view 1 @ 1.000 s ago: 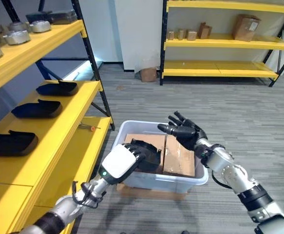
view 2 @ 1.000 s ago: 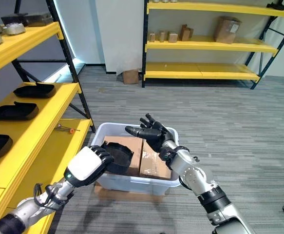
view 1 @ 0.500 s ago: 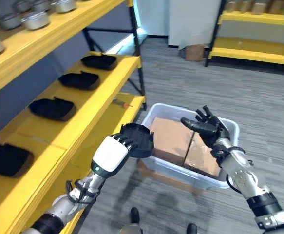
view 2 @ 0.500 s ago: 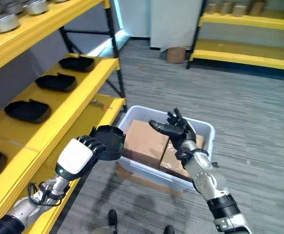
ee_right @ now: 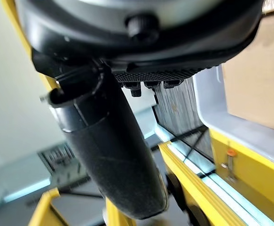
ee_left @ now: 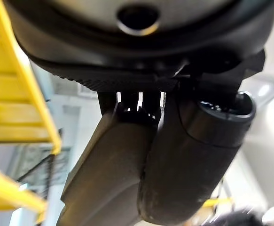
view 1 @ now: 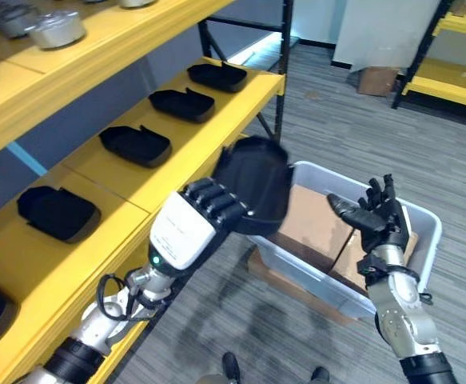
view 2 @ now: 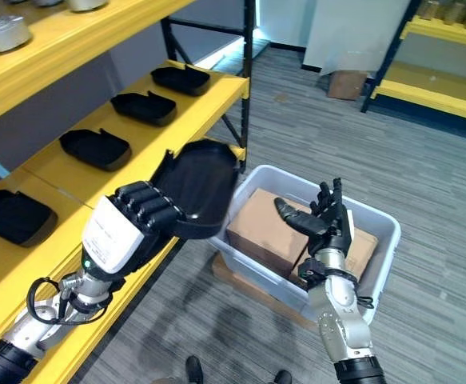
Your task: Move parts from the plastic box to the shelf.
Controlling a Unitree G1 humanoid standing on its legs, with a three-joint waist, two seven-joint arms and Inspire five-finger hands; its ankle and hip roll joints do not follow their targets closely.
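Note:
My left hand (view 1: pixel 205 214) is shut on a black shell-shaped part (view 1: pixel 253 182) and holds it up in the air, beside the front edge of the yellow shelf's middle level (view 1: pixel 197 152) and above the near-left corner of the plastic box (view 1: pixel 428 240). The same part (view 2: pixel 197 187) hangs tilted, its hollow side facing me. In the left wrist view the thumb (ee_left: pixel 191 155) presses against the part. My right hand (view 2: pixel 322 225) is open over the box, fingers spread, holding nothing. The box holds two cardboard cartons (view 1: pixel 319 224).
Several matching black parts (view 1: pixel 135 146) lie in a row on the middle level, with bare yellow between them. Round metal parts (view 1: pixel 55 28) sit on the upper level. A black shelf post (view 1: pixel 283 56) stands behind the box. Grey floor surrounds the box.
The camera has swung left toward the shelf. My left hand has lifted the black part out of the box and up to shelf height. The right hand stays open over the box.

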